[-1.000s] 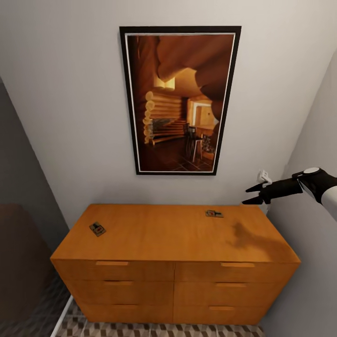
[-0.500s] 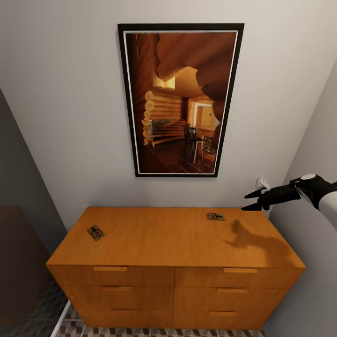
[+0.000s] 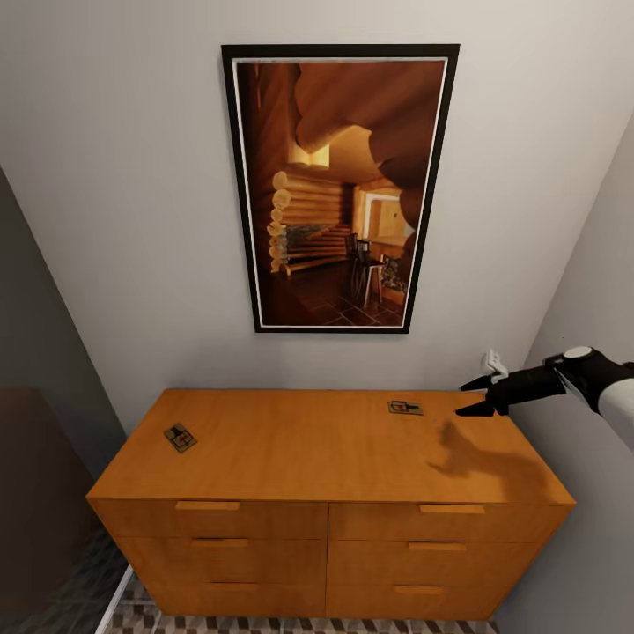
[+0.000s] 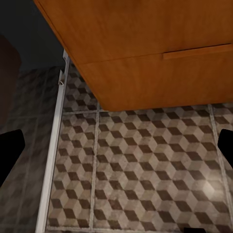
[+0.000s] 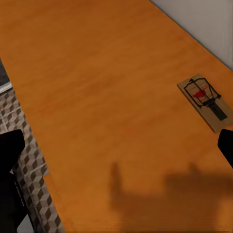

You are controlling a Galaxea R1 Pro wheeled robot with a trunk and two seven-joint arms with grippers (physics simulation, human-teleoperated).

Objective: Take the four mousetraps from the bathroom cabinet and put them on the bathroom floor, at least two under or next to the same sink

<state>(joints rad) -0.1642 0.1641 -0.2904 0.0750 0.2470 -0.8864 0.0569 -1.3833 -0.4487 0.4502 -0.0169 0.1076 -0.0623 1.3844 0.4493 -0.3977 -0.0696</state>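
2 mousetraps (image 3: 404, 407) unmoved on cabinet (image 3: 326, 445); right claw (image 3: 471, 396), open and empty, has dropped lower.

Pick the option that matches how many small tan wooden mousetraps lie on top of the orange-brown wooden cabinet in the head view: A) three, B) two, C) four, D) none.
B: one small tan wooden mousetrap lies near the left end of the orange-brown wooden cabinet top and another mousetrap toward the right rear, close to the open black fingers of the right gripper.
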